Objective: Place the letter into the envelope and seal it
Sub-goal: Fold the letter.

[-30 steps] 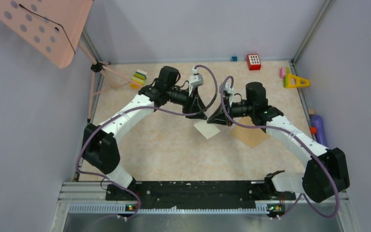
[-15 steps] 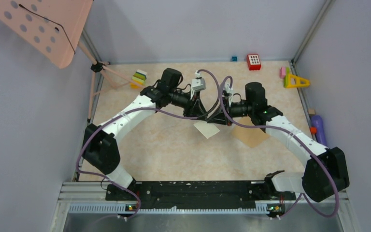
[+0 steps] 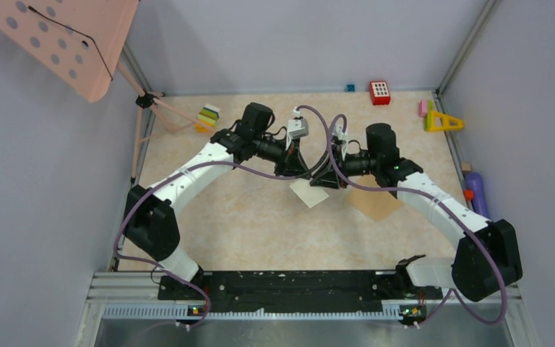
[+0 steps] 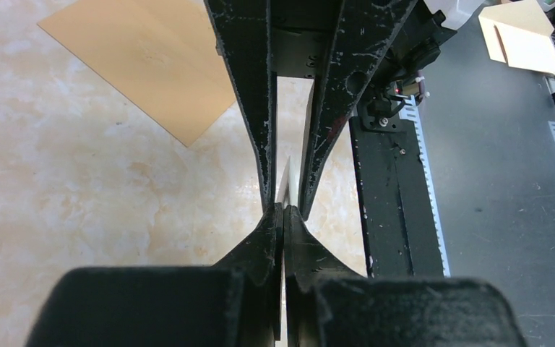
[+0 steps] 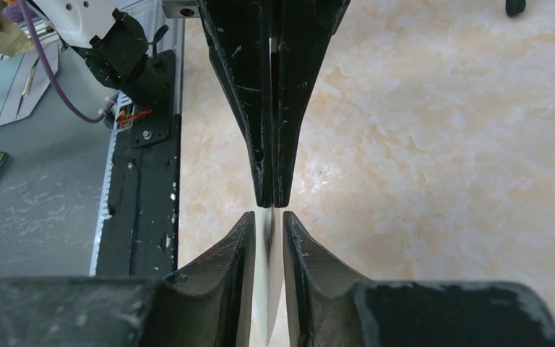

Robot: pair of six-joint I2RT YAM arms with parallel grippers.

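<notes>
The desk [image 3: 260,224], a beige slab with a glossy marbled pattern, is carrying everything. Two white-shelled arms with black joints and purple cables are reaching in from the near edge. They are bending inward, so their wrists are facing each other over the middle of the desk.

The envelope [image 3: 374,206], a flat tan-brown kraft rectangle with a matte surface, is lying right of the middle, partly under the right forearm. Neither arm is touching it.

The letter [image 3: 309,194], a thin pale off-white sheet, is hanging tilted between the two wrists, off the desk. In the wrist views only its narrow edge is showing.

Compared with a second ago, the left arm has hardly moved. Its fingers, then spread wide, are now pinched together, and the right fingers have eased apart.

The left end effector [image 4: 282,210], with scuffed black tapered fingers, is clamping the letter's edge. The right end effector [image 5: 267,217] is meeting it tip to tip. Its fingers are standing slightly apart, with the sheet passing loosely through the gap.
</notes>
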